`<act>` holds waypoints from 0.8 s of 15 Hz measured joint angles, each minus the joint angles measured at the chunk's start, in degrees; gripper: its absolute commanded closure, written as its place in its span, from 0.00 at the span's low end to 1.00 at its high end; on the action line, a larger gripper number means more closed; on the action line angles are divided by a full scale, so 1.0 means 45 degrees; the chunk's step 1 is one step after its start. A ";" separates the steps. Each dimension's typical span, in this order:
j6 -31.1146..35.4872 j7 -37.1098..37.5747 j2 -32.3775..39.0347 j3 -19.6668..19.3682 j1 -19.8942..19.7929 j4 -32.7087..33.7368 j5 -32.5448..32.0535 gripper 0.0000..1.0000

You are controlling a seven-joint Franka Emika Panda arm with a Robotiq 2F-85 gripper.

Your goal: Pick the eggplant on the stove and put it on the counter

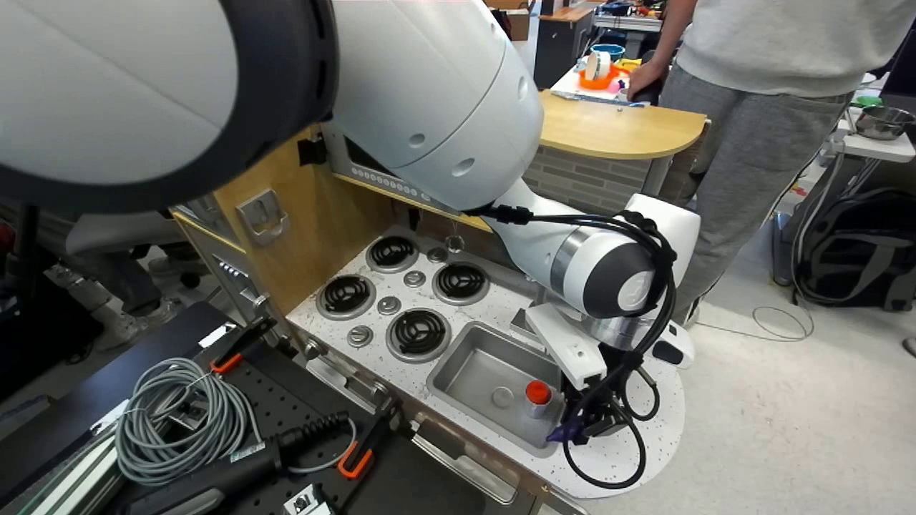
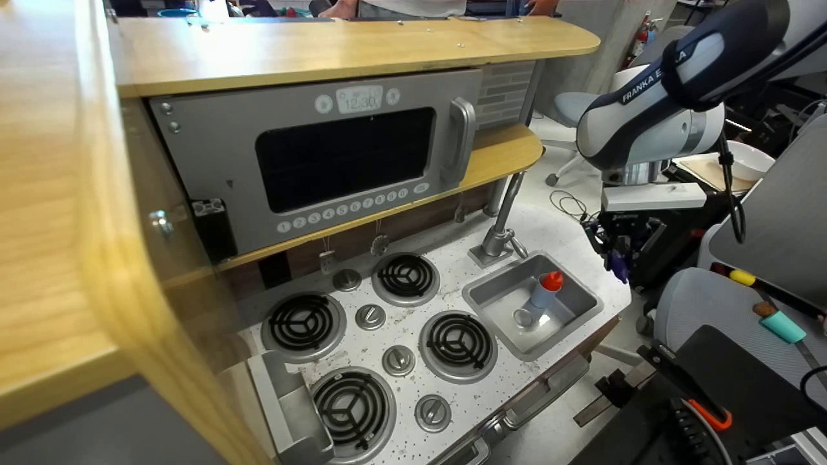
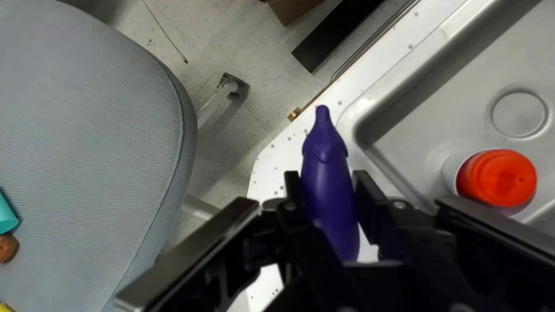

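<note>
The dark purple eggplant is between the two black fingers of my gripper, which is shut on it; its stem end points away from the palm. It also shows in both exterior views. In the wrist view it hangs over the white speckled counter, between the sink and the counter's rounded end. The exact gap beneath it is hard to judge. The counter's end also shows in an exterior view. The stove, with its black burner rings and knobs, lies on the far side of the sink from my gripper.
The grey sink holds a white cup with a red top. A faucet stands behind the sink. A grey chair is beyond the counter's end. A microwave panel rises behind the stove. A person stands behind.
</note>
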 measured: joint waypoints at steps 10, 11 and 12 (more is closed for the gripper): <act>-0.0903 0.0280 0.1455 -0.0159 -0.0020 0.2078 0.0007 0.92; -0.1025 0.0285 0.1597 -0.0159 -0.0041 0.2262 0.0007 0.92; -0.1132 0.0286 0.1731 -0.0159 -0.0068 0.2443 0.0003 0.92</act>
